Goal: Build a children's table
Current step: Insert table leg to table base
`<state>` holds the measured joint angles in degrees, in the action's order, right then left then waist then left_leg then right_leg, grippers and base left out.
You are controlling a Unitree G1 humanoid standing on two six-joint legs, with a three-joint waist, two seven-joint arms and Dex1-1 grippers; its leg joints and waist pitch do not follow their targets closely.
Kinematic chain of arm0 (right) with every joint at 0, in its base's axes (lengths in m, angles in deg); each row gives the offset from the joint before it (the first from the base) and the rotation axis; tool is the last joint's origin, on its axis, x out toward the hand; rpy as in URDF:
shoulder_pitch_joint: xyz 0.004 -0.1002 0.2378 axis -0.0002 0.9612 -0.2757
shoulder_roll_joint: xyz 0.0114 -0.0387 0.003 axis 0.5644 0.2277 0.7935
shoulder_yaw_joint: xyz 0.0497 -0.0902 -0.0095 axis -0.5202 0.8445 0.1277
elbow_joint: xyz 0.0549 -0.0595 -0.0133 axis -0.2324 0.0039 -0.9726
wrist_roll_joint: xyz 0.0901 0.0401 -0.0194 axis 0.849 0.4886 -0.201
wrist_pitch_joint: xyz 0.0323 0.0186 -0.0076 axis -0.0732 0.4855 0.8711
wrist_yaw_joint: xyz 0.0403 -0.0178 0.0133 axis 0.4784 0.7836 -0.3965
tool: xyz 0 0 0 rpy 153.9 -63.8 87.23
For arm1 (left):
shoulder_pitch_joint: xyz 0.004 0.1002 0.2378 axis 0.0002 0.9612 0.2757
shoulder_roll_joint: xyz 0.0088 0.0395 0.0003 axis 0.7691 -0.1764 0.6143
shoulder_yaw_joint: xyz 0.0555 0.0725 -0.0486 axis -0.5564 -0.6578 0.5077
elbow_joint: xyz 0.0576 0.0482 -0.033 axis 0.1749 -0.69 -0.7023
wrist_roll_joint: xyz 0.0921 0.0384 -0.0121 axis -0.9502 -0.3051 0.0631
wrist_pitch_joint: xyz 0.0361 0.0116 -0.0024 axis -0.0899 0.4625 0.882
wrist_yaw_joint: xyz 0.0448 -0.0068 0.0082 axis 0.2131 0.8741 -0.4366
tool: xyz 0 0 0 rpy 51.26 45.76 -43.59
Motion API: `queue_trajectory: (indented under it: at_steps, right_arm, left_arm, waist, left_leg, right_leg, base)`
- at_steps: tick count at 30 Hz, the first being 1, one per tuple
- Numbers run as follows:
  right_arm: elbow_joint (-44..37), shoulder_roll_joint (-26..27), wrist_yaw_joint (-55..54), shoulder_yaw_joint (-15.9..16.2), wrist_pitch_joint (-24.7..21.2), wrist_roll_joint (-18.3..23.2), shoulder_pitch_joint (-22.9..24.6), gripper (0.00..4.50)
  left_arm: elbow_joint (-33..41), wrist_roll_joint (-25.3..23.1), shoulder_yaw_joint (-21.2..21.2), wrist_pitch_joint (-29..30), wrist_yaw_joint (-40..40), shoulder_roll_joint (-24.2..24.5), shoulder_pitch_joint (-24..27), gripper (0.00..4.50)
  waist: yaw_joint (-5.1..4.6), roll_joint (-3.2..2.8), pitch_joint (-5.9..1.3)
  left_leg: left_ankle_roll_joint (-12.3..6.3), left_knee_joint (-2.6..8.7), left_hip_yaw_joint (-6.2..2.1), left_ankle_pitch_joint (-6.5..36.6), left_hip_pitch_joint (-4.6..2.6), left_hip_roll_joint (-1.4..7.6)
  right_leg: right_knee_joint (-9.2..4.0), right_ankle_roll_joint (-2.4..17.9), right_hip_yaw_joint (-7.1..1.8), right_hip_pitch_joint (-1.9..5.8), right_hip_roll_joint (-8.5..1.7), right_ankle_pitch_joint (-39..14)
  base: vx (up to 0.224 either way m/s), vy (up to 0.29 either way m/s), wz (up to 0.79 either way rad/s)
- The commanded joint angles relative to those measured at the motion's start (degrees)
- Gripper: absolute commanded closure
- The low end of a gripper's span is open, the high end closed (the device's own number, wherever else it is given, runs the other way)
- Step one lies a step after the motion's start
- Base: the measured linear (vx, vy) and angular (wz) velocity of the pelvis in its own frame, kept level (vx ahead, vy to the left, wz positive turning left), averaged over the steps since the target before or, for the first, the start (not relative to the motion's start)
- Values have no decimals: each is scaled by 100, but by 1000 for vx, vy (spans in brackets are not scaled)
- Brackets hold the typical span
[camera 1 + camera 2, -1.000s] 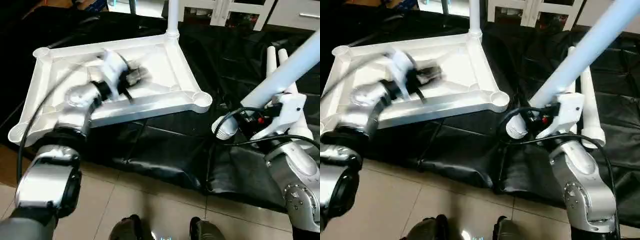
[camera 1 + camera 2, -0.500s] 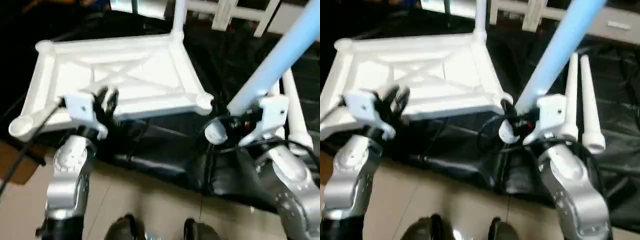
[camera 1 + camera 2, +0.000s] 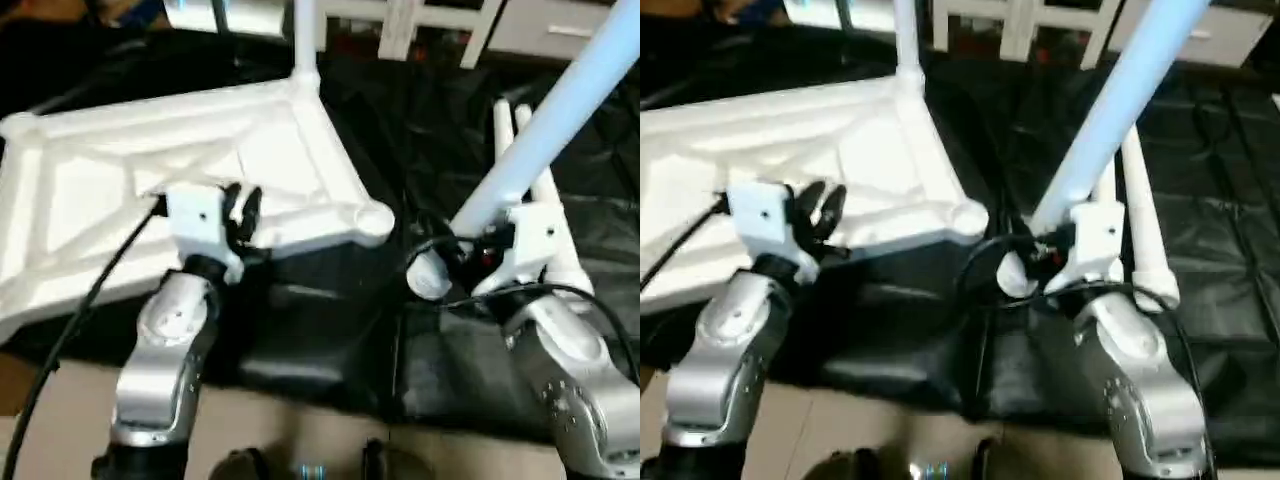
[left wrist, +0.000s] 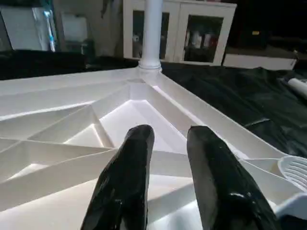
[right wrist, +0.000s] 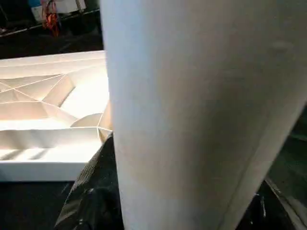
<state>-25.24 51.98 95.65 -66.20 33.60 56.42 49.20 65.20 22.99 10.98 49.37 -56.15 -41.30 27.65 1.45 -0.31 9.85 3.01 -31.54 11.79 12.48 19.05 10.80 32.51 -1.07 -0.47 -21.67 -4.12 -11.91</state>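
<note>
The children's table's white tabletop (image 3: 90,180) lies underside up on the black cloth, its X ribs showing. One white leg (image 3: 303,30) stands upright in the far corner socket. My left gripper (image 3: 240,212) hovers over the tabletop's near rim, its black fingers (image 4: 136,158) open with nothing between them. My right gripper (image 3: 470,252) is shut on another white tube leg (image 3: 560,115) that slants up to the right. That leg's lower end (image 3: 425,278) hangs just right of the empty near-right corner socket (image 3: 375,218). The held leg (image 5: 201,110) is close up in the right wrist view.
Loose white legs (image 3: 1140,215) lie on the black cloth (image 3: 330,320) at the right, behind my right arm. White cabinets (image 4: 182,31) stand beyond the table. Tiled floor (image 3: 300,440) runs along the table's near edge. A black cable (image 3: 70,320) trails from my left wrist.
The camera has shifted. My left gripper has drawn back from over the tabletop's middle to its near rim. The right gripper still holds the slanted leg near the near-right socket.
</note>
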Motion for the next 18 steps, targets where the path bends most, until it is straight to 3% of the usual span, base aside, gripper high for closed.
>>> queue_trajectory:
  at_steps: [1, 2, 3, 4, 5, 6, 7, 8, 9, 10, 11, 12, 13, 14, 15, 16, 17, 18]
  right_arm:
    - [-85, -25, 87, -44, 46, 38, 11, 272]
    - [-97, -25, 92, -41, 41, 40, 18, 272]
    - [-113, -26, 99, -37, 35, 44, 29, 272]
    - [-134, -22, 103, -33, 30, 43, 41, 272]
    - [-157, -16, 103, -32, 19, 47, 54, 272]
    - [-196, -13, 110, -35, 14, 60, 75, 272]
    - [-230, -7, 109, -52, -2, 86, 94, 272]
    - [-250, 1, 113, -65, -11, 100, 106, 272]
    - [-276, 21, 101, -89, -13, 110, 125, 272]
    - [-276, 21, 101, -89, -13, 110, 125, 272]
    - [-312, 47, 74, -117, -23, 115, 153, 272]
    - [-331, 62, 59, -130, -27, 111, 168, 272]
    - [-381, 84, 51, -147, -20, 118, 215, 272]
    - [-384, 84, 53, -146, -19, 119, 219, 272]
    - [-395, 83, 57, -145, -12, 120, 229, 272]
    - [-414, 76, 59, -165, -1, 126, 231, 272]
    - [-421, 80, 64, -181, -8, 135, 229, 272]
    - [-422, 80, 70, -187, -4, 140, 228, 272]
  left_arm:
    - [147, -59, 1, 75, 14, 14, 7, 307]
    - [151, -49, -7, 80, 9, 22, 8, 307]
    - [159, -36, -20, 87, 4, 33, 12, 307]
    - [173, -25, -39, 96, -7, 51, 21, 307]
    - [188, -23, -59, 93, -10, 67, 35, 307]
    - [207, -5, -81, 102, 16, 87, 59, 307]
    - [215, -12, -96, 104, 30, 110, 77, 307]
    - [219, -21, -102, 106, 44, 123, 89, 307]
    - [221, -7, -84, 111, 64, 110, 99, 307]
    - [221, -7, -84, 111, 64, 110, 99, 307]
    - [222, -5, -73, 120, 88, 117, 106, 307]
    - [226, 3, -69, 125, 100, 123, 111, 307]
    - [222, 8, -81, 146, 117, 155, 110, 307]
    - [221, 7, -84, 147, 118, 159, 109, 307]
    - [216, 6, -96, 154, 131, 179, 106, 307]
    - [200, 64, -142, 213, 262, 241, 91, 307]
    - [197, 107, -158, 237, 310, 255, 87, 307]
    - [200, 126, -164, 231, 336, 259, 90, 307]
  waist:
    - [55, 6, -620]
    - [62, -95, -624]
    - [-11, -74, -490]
    - [-12, 14, -365]
    - [1, 119, -342]
    - [340, 281, -390]
    - [546, 280, -444]
    - [854, -1, -384]
    - [854, -1, -384]
    - [182, -661, -649]
    - [-187, -494, -703]
    - [118, -445, -466]
    - [108, -363, -422]
    - [75, -225, -377]
    - [62, 57, -344]
    - [201, 364, -417]
    - [225, 377, -496]
    - [240, 302, -453]
  left_leg:
    - [-1399, 119, 8, -69, -32, -269]
    - [-1199, 140, 86, -28, -350, -165]
    - [-715, 247, 68, 3, -861, 202]
    - [-445, 257, 177, 513, -1112, 344]
    - [-304, 194, 352, 906, -957, 102]
    - [-8, -224, 434, 1562, -181, -587]
    - [62, -572, 219, 1712, 88, -635]
    - [787, -1013, -552, 1037, 625, -124]
    - [787, -1013, -552, 1037, 625, -124]
    - [-49, -351, -1138, -2182, -655, 123]
    - [-769, -352, -1593, -3458, -1125, 542]
    - [-1014, -297, -1343, -3284, -586, 642]
    - [-1017, -133, -1160, -2511, -471, 609]
    - [-1282, 39, -914, -858, -430, 346]
    - [-1512, 45, -634, 493, -526, 69]
    - [-1387, -545, -319, 1014, -178, -686]
    - [-1322, -873, -425, 867, 38, -769]
    - [-1002, -899, -657, 24, 285, -669]
  right_leg:
    - [80, 1792, -123, 668, 186, 1824]
    - [183, 1826, -171, 490, 286, 1925]
    - [406, 1683, -33, -14, 408, 1576]
    - [435, 1594, 33, -280, 224, 1073]
    - [367, 1627, -114, -33, 252, 1134]
    - [208, 1710, -913, 985, 252, 1427]
    - [106, 1971, -1289, 1244, 48, 1851]
    - [256, 2093, -1915, 1354, -101, 4337]
    - [256, 2093, -1915, 1354, -101, 4337]
    - [1418, 481, -15, -484, 711, 2270]
    - [1370, 318, 147, -920, 388, -139]
    - [1385, -138, 223, -753, 102, -872]
    - [1342, -161, 268, -690, 68, -583]
    - [992, 154, 333, -583, 25, 41]
    - [396, 489, 143, -410, -129, 275]
    - [-179, 717, -555, 260, -396, -944]
    - [-259, 1111, -891, 619, -741, -1173]
    - [-84, 1498, -861, 778, -741, 90]
  base:
    - [141, -12, 11]
    - [141, -12, 11]
    - [147, -35, -12]
    - [145, -39, -43]
    - [145, -39, -43]
    - [154, 23, -47]
    - [140, 122, -34]
    - [140, 122, -34]
    - [30, 185, -33]
    - [-67, 96, -37]
    - [-67, 96, -37]
    - [0, 0, 0]
    - [89, -29, 11]
    - [89, -29, 11]
    - [107, -33, 9]
    - [141, -93, 20]
    - [141, -93, 20]
    - [144, -78, 18]
